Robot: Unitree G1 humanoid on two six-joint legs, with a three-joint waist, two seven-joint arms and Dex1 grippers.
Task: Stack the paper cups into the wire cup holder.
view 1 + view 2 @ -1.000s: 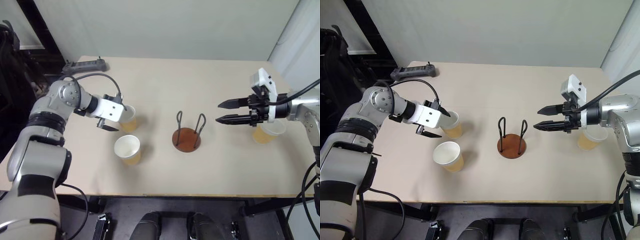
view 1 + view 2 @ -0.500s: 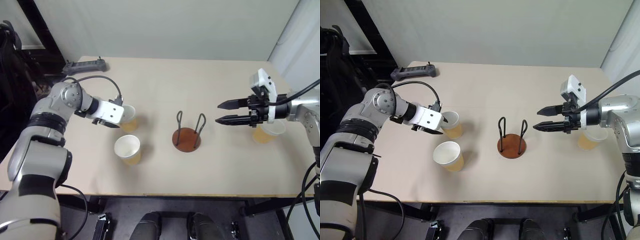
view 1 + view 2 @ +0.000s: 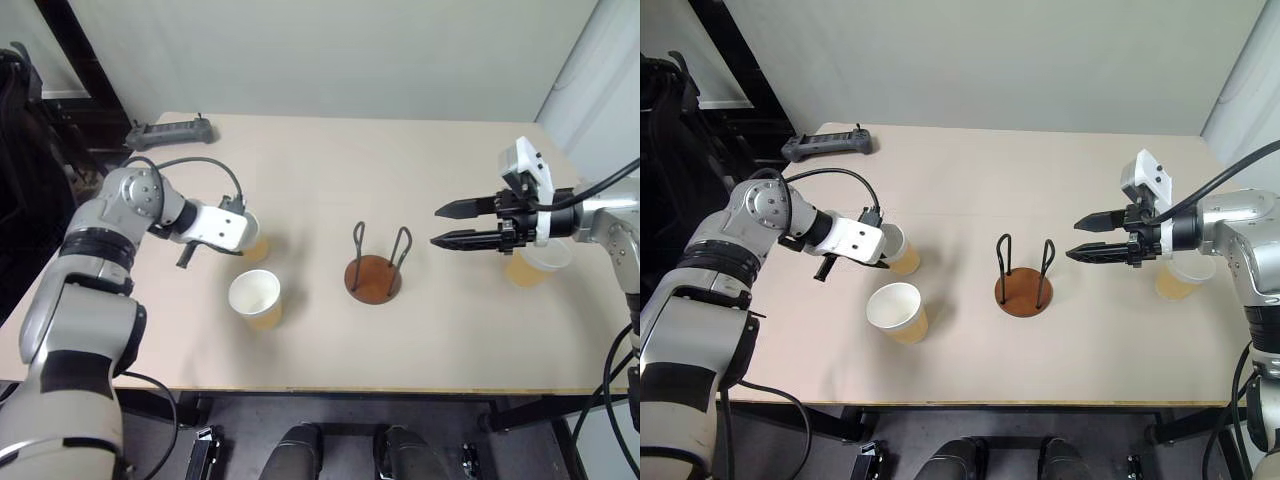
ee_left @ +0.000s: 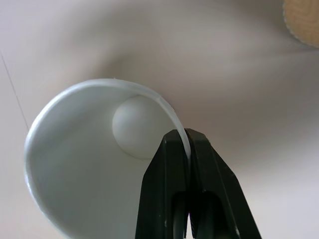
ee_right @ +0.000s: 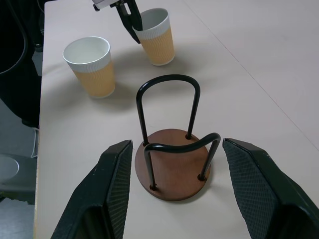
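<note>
While my left gripper (image 4: 185, 144) has its fingers pressed together on the rim of the far cup (image 3: 902, 252), one finger inside the wall and one outside, I judge the step in hand to be lifting that cup clear of the table (image 3: 330, 170). To do it well I'd raise it straight up before travelling, since the pinch holds only a thin strip of paper wall and any sideways drag could crease it or tip the cup. That cup stands upright, mouth up, long axis vertical, at about nine o'clock from the wire holder (image 3: 373, 277) and well apart from it; a second cup (image 3: 255, 298) sits just beside it toward six o'clock, also upright. The holder's two loops rise vertically from the disc, so the cup should arrive base-down, centred between them. My right gripper (image 3: 437, 226) hangs with its fingers spread and empty, at three o'clock from the holder, with the third cup (image 3: 535, 265) beyond it.
</note>
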